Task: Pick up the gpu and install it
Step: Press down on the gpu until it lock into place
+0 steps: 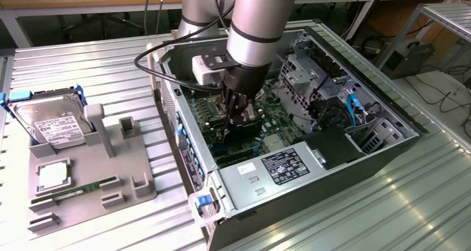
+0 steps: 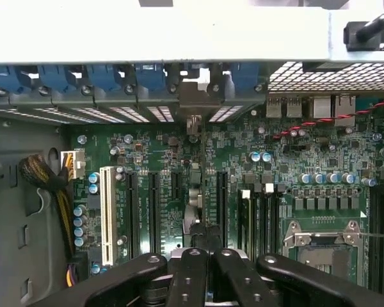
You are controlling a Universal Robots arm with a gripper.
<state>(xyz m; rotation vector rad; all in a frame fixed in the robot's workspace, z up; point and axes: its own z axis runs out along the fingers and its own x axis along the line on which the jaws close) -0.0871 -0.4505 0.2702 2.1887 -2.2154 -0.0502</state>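
My gripper (image 1: 243, 117) is down inside the open computer case (image 1: 383, 146), fingers (image 2: 191, 275) pinched on the gpu (image 2: 193, 214) edge-on above the motherboard (image 2: 294, 192) slots; judging it the install step, seating calls for alignment.

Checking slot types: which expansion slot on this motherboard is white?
The end slot nearest the yellow-and-black cable bundle; the other long slots beside it are all black.

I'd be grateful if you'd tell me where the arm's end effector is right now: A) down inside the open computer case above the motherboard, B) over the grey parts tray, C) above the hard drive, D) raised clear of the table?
A: the end effector sits inside the open computer case, just over the green motherboard.
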